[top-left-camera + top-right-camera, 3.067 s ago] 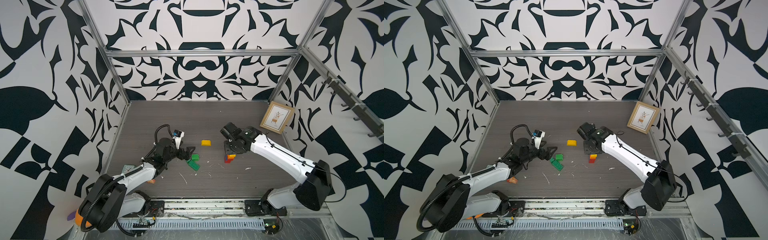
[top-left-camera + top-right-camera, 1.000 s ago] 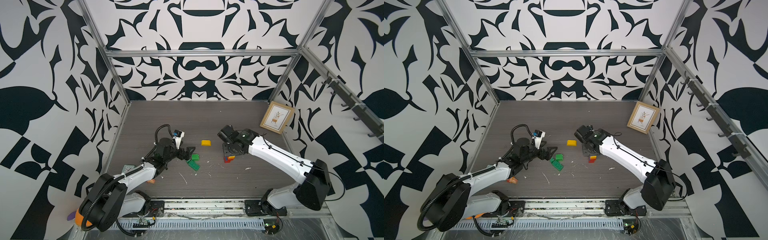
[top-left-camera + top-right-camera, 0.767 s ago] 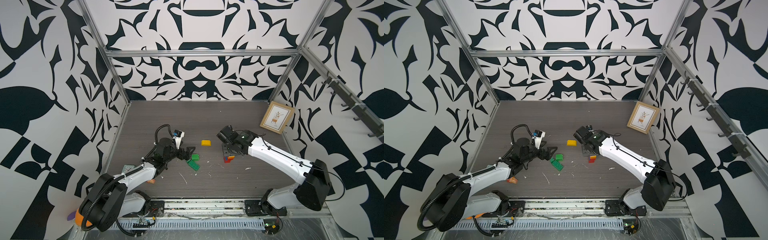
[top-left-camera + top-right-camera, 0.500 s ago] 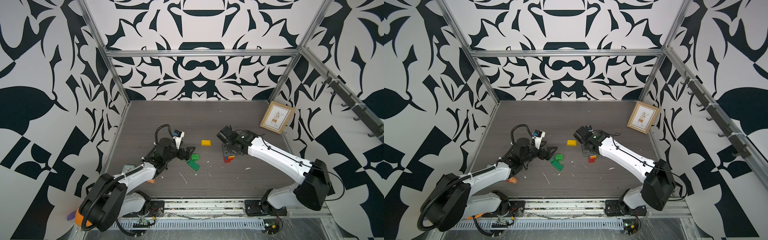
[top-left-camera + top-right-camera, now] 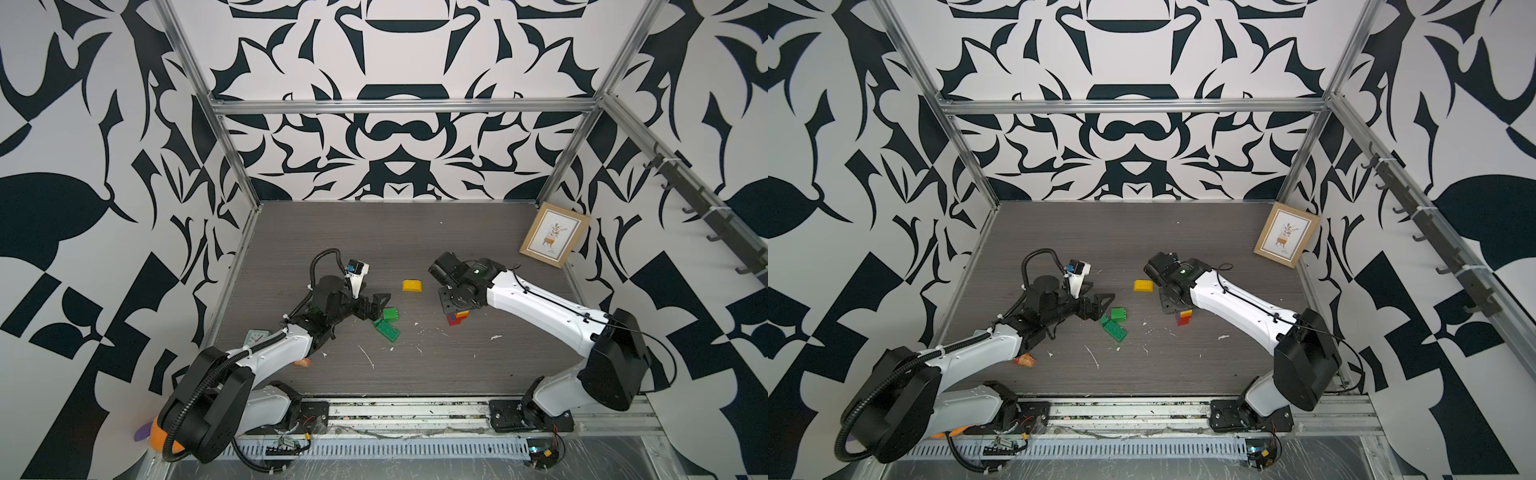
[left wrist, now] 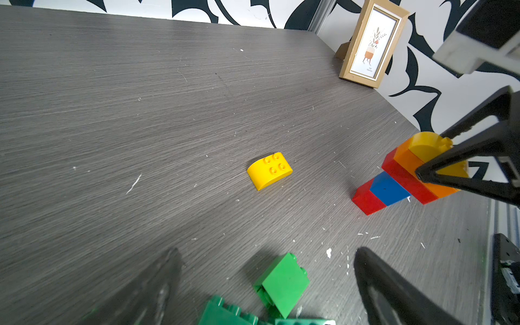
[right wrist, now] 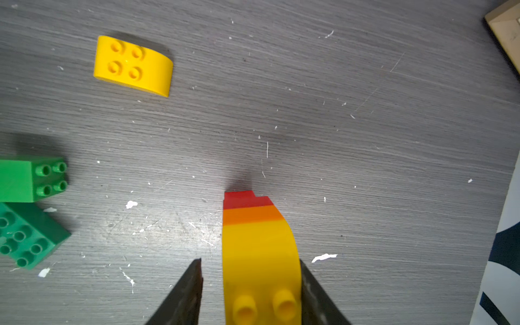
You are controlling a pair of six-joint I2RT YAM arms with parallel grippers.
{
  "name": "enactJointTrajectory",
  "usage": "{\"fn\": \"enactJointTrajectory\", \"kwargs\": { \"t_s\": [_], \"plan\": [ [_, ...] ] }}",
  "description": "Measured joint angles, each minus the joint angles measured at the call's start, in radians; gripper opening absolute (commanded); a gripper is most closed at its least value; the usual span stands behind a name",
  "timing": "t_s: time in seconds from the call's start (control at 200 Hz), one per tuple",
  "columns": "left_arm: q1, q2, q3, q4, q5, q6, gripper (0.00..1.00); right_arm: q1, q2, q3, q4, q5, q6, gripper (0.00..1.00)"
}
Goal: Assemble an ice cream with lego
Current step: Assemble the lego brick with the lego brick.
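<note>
"Over the tower [image 6: 405, 180], why does the right gripper [image 7: 250, 263] sit like that?"

"It straddles the yellow dome that caps the tower. Its jaws stand parted. One finger [image 7: 185, 292] is clear of the dome, with grey table [image 7: 365, 140] showing between, and the opposite one lies at or against the dome's flat side. That is no clamp, so I judge the tower stands on its own."

"And the tower itself?"

"Red at the foot, then blue, a longer red, orange, then the dome. It is narrow below and wider above, like a cone under a scoop. The plastic is hard and glossy, with square edges and round studs. The dome's curved back is slick, so its flat sides are the sensible place for fingers."

"The other pieces?"

"A second yellow dome [image 5: 412, 286] lies studs up, apart from the tower on the left arm's side. Farther from the tower that way, a square green brick [image 6: 281, 284] seems tipped on its side. It is just beside a long darker green brick [image 7: 28, 239], perhaps touching it."

"The left gripper [image 6: 267, 253]?"

"Spread wide and empty, well apart from the tower. The square green brick lies between its fingertips, untouched. I'd guess it is lined up to take that brick."

"Any risk?"

"The tower is tall on a small foot. Pressing another piece on could tip it unless one arm braces it, and the wood-grain table looks smooth."
</note>
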Motion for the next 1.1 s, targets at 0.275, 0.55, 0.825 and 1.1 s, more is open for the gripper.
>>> {"fn": "enactJointTrajectory", "kwargs": {
  "t_s": [0.275,0.55,0.825,1.1],
  "plan": [
    [0.000,0.000,0.000,0.000,0.000,0.003,0.99,0.000,-0.022,0.002,-0.008,0.012,-0.008,0.59],
    [0.000,0.012,0.000,0.000,0.000,0.003,0.99,0.000,-0.080,0.022,-0.042,0.014,-0.024,0.54],
    [0.000,0.019,0.001,0.000,0.000,0.003,0.99,-0.006,-0.052,0.022,-0.043,0.012,-0.040,0.52],
    [0.000,0.021,0.009,0.000,0.000,0.003,0.99,-0.021,-0.052,0.016,-0.029,-0.012,-0.048,0.47]
  ]
}}
